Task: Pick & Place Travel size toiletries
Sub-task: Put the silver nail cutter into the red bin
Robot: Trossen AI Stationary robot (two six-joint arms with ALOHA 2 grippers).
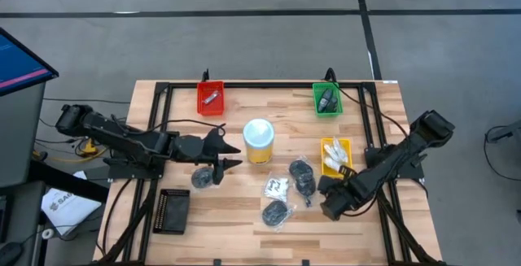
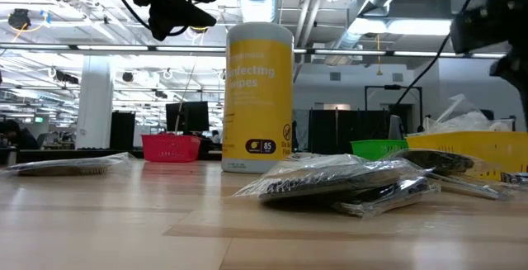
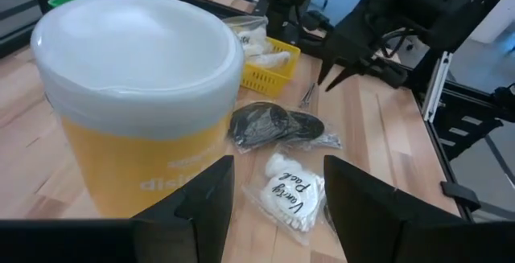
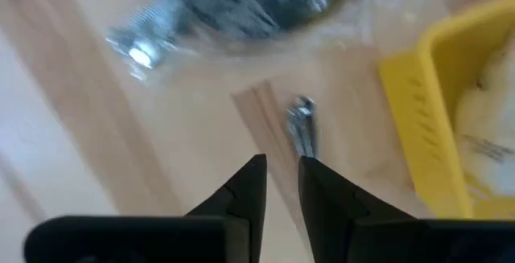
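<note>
Travel size toiletries lie loose on the wooden table: a dark bundle in a clear bag [image 1: 303,175], a white sachet [image 1: 277,187], a second bagged bundle [image 1: 277,211], a third [image 1: 202,178] and a small silvery bit [image 4: 302,126]. My right gripper [image 4: 282,174] points down just short of the silvery bit and beside the yellow tray [image 1: 335,154]. Its fingers stand a narrow gap apart with nothing between them. My left gripper [image 3: 278,191] hangs open above the table beside the yellow tub [image 1: 259,140], over the third bundle and facing the sachet [image 3: 288,195].
A red tray [image 1: 210,97] and a green tray [image 1: 327,99] stand at the far edge, each with a small item inside. The yellow tray holds white sachets. A black tray [image 1: 172,211] sits near left. The tall tub stands mid-table between the arms.
</note>
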